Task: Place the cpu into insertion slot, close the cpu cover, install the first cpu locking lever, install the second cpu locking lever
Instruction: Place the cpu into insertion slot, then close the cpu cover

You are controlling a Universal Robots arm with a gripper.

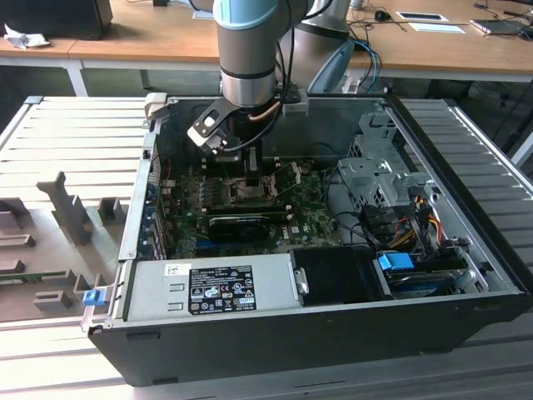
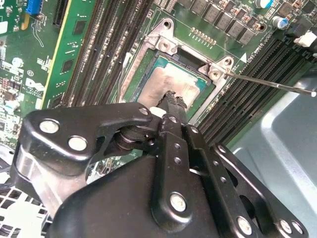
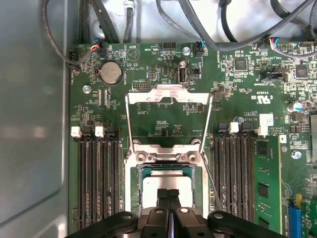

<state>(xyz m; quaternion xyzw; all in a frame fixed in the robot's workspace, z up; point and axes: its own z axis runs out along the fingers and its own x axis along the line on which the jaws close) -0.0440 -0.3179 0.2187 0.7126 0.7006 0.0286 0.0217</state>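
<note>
Pressing straight down, my jaws are drawn fully together with nothing pinched between them, and their joined tips rest on the pale face of the cpu [image 2: 173, 85]. The chip lies flat inside the insertion slot [image 3: 163, 156], directly under the tips, with the slot's metal rim showing around part of it in both wrist views. Just beside the jaws, a thin wire lever [image 2: 272, 82] slants out from one corner of the slot and hangs over the neighbouring memory slots [image 3: 237, 181]; I cannot tell where its far end rests. More of those long black slots [image 3: 96, 183] run along the opposite side of the jaws, so the socket sits between the two banks. Beyond the slot, past its hinge, the cpu cover [image 3: 168, 95] is swung open, its thin silver frame off the chip and its side rails reaching back to the hinge. Farther out on the green motherboard [image 1: 310, 210] sit a round coin battery [image 3: 111, 73] and, past it, a tangle of dark cables [image 3: 198, 20]. In the exterior view my arm [image 1: 247, 50] drops into an open computer case [image 1: 466, 250], with a black expansion card [image 1: 241, 223] near the jaws and a grey power supply [image 1: 208, 287] farther toward the camera. The case lies on a grey ribbed table [image 1: 75, 133].
</note>
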